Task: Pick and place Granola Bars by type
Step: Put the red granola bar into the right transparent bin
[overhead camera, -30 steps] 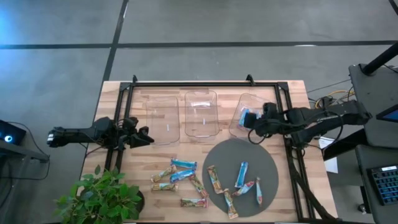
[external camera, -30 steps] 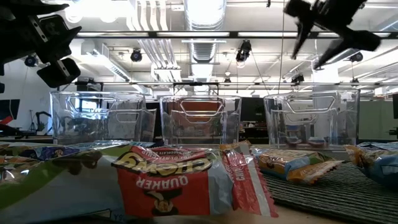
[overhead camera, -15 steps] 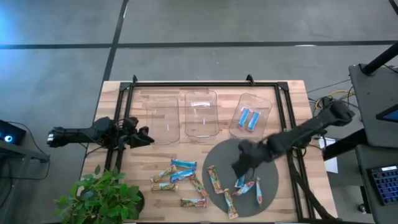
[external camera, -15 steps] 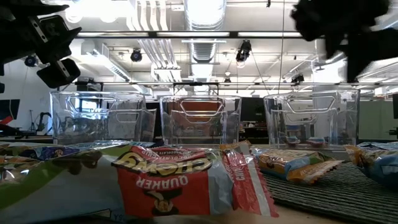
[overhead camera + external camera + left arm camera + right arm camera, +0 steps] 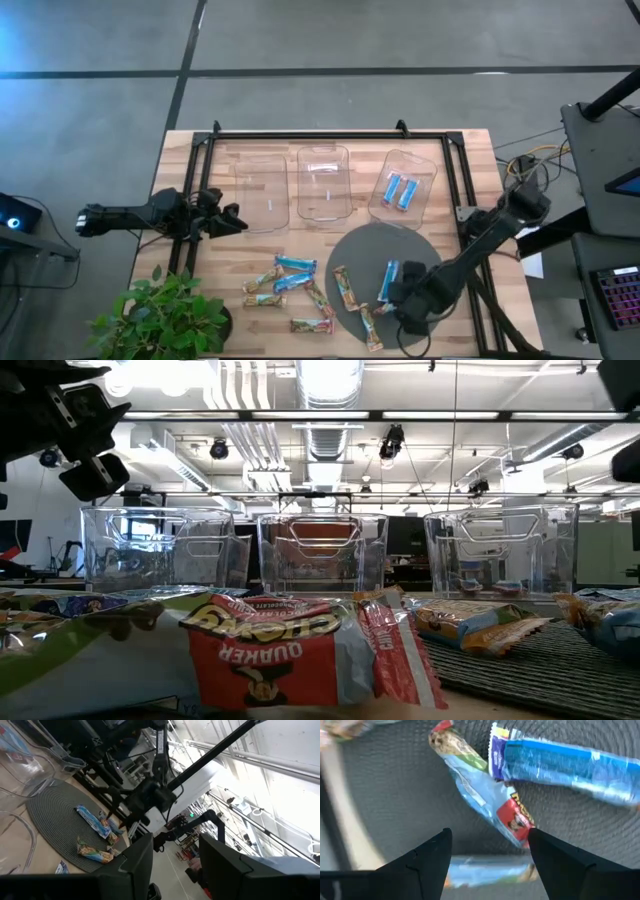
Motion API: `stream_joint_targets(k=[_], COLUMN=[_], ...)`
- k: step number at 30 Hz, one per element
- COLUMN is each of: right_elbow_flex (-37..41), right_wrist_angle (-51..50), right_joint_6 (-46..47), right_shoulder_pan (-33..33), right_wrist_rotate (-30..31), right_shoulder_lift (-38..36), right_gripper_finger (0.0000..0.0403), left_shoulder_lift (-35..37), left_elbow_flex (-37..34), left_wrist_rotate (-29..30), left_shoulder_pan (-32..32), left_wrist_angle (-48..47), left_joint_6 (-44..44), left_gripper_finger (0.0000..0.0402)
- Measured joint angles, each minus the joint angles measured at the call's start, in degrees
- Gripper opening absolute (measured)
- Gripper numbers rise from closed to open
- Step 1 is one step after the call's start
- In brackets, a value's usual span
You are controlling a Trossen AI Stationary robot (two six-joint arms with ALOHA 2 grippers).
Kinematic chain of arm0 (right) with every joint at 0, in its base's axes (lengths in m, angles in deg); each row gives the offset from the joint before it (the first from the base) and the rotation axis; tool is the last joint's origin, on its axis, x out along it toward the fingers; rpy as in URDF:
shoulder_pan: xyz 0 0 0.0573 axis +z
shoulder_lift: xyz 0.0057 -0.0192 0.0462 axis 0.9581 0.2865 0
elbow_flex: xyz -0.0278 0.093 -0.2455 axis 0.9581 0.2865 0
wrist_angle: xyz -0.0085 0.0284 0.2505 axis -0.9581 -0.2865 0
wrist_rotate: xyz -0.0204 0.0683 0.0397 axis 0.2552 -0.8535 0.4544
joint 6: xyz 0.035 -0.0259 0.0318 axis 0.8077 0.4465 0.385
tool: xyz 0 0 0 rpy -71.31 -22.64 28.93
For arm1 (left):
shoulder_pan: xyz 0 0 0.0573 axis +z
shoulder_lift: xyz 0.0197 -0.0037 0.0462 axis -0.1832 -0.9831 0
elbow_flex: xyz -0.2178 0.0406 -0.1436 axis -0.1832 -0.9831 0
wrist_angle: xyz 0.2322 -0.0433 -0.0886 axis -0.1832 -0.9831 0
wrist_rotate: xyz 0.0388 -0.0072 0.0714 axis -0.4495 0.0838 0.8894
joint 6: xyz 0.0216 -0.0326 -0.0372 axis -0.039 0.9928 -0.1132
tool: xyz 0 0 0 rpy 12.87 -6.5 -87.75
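Granola bars lie in three places. Two blue ones (image 5: 400, 190) rest flat in the right clear tray (image 5: 428, 170). Several blue and tan ones (image 5: 290, 283) lie on the wood. More lie on the round grey mat (image 5: 360, 250), among them a blue bar (image 5: 388, 279) and a tan bar (image 5: 344, 287). My right gripper (image 5: 405, 302) hangs open low over the mat. In its wrist view (image 5: 490, 865) a pale blue bar with red print (image 5: 485, 800) and a bright blue bar (image 5: 565, 765) lie just ahead of the fingers. My left gripper (image 5: 228, 222) waits open at the table's left side.
The left tray (image 5: 262, 192) and middle tray (image 5: 324, 182) stand along the far side inside a black frame (image 5: 330, 134). A potted plant (image 5: 165, 315) sits at the near left corner. Bare wood shows between the trays and the bars.
My right arm has swung from above the right tray toward the near edge and come down over the grey mat, now covering some of the bars there. Two blue bars now lie uncovered in the right tray. The left arm has kept still.
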Motion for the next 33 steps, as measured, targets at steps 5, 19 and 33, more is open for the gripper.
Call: stream_joint_targets(k=[5,19,33], right_elbow_flex=[-1.8,-3.6,-3.3], right_wrist_angle=[-0.1,-4.2,-1.3], right_joint_6=[-3.6,-13.4,-14.9], right_shoulder_pan=[-0.6,-1.1,-1.3], right_wrist_rotate=[2.0,7.6,1.1], right_shoulder_lift=[3.2,4.0,7.5], right_gripper_finger=[0.0251,0.0251,0.0226], left_shoulder_lift=[0.0,0.0,0.0], left_elbow_flex=[0.0,0.0,0.0], left_wrist_rotate=[0.0,0.0,0.0], left_shoulder_pan=[0.0,0.0,0.0], left_wrist_angle=[0.0,-0.1,-0.2], left_joint_6=[0.0,0.0,0.0], left_gripper_finger=[0.0142,0.0142,0.0142])
